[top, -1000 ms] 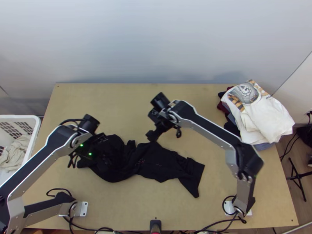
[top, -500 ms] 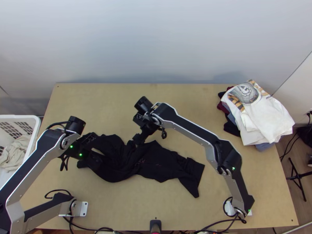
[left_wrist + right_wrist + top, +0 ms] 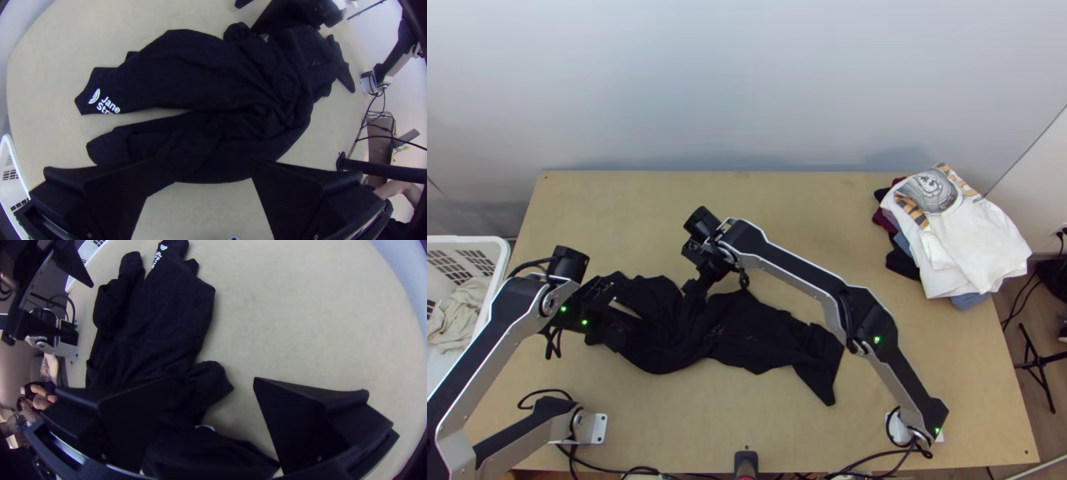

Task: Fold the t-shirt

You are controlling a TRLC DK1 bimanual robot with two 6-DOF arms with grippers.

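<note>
While black left gripper (image 3: 624, 318) and right gripper (image 3: 693, 296) gape, rumpled black cloth t-shirt (image 3: 747, 338) slants lower-right, wooden desk (image 3: 643, 208) open to top edge.

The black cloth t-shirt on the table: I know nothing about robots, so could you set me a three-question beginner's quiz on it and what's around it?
1. How does the black cloth t-shirt lie?
A) folded into a neat square
B) rumpled, with wrinkles
C) inside the white plastic basket

2. True or false: the left gripper, with wide flat black fingers, is open.

3. Fill in: the top garment on the clothes pile is mostly ____.

Key: 1 B; 2 true; 3 white
</note>
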